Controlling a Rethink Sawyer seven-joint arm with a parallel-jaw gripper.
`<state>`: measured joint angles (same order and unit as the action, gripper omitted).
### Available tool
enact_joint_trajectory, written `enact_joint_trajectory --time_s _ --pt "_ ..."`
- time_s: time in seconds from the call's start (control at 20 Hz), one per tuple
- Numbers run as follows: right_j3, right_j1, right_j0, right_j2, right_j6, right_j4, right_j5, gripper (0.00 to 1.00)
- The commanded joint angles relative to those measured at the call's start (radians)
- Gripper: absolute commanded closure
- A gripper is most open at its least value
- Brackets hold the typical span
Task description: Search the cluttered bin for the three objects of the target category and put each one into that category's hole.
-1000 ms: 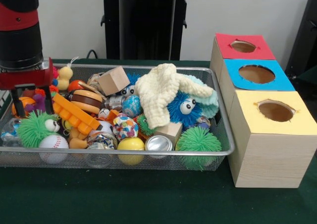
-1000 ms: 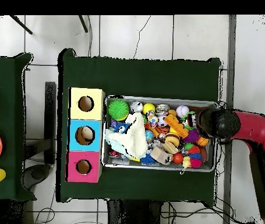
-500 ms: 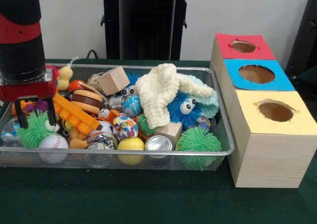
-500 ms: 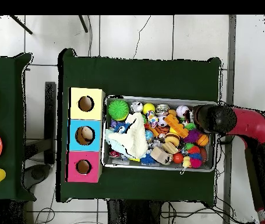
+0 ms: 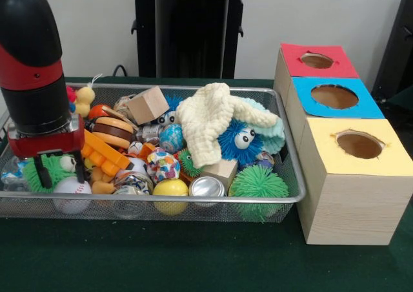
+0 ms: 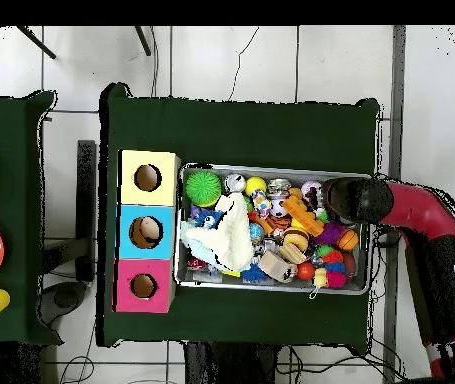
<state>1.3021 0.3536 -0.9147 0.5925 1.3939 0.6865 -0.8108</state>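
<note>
A wire mesh bin [image 5: 193, 205] holds a heap of toys. My gripper [image 5: 61, 172] is low in the bin's left end, open, with its left finger over the middle of a green spiky toy with an eye [image 5: 53, 168] and its right finger at the top edge of a baseball. The baseball [image 5: 68, 188] lies just below the toy and an orange plastic piece [image 5: 103, 151] just to its right. To the right of the bin stand three boxes with round holes: yellow [image 5: 352, 188], blue [image 5: 369, 108] and red [image 5: 290, 53]. In the overhead view the gripper [image 6: 343, 200] is over the bin's [image 6: 271, 168] right end.
Elsewhere in the bin lie a cream cloth [image 5: 210, 121], a blue furry ball with eyes [image 5: 235, 140], a second green spiky ball [image 5: 258, 185], a yellow ball [image 5: 170, 190], a can [image 5: 207, 187] and a wooden block [image 5: 148, 104]. Green cloth covers the table.
My gripper has moved down and toward the bin's front edge, coming to where the green spiky toy and the baseball meet. The toys have not visibly shifted.
</note>
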Motion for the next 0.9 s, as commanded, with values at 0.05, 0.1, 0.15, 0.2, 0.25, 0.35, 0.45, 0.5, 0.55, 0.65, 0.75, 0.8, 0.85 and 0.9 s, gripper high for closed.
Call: enact_joint_trajectory --time_s 0.05,0.1,0.15,0.2,0.25,0.35,0.45,0.5,0.55,0.65,0.75,0.8,0.85,0.9 --pt "-0.063 -0.061 0.009 -0.034 -0.224 0.091 -0.019 0.00" --pt "-0.061 -0.057 0.009 -0.035 -0.223 0.091 -0.018 0.00" --pt "-0.057 -0.055 0.007 -0.037 -0.222 0.093 -0.015 0.00" --pt "-0.054 -0.053 0.006 -0.039 -0.221 0.094 -0.012 0.00" --pt "-0.052 -0.054 0.005 -0.041 -0.220 0.096 -0.008 0.00" --pt "-0.051 -0.058 0.003 -0.042 -0.221 0.098 -0.005 0.00" --pt "-0.055 -0.060 0.005 -0.041 -0.226 0.098 -0.008 0.00" --pt "-0.052 -0.058 0.003 -0.041 -0.227 0.098 -0.008 0.00" --pt "-0.049 -0.053 0.002 -0.041 -0.228 0.097 -0.011 0.00" --pt "-0.039 -0.041 -0.001 -0.043 -0.232 0.094 -0.020 0.00" --pt "-0.026 -0.023 -0.007 -0.044 -0.240 0.090 -0.032 0.00" --pt "-0.023 -0.015 -0.012 -0.044 -0.251 0.089 -0.040 0.00" --pt "-0.020 -0.006 -0.016 -0.043 -0.261 0.088 -0.049 0.00" --pt "-0.017 -0.003 -0.023 -0.042 -0.271 0.088 -0.050 0.00"
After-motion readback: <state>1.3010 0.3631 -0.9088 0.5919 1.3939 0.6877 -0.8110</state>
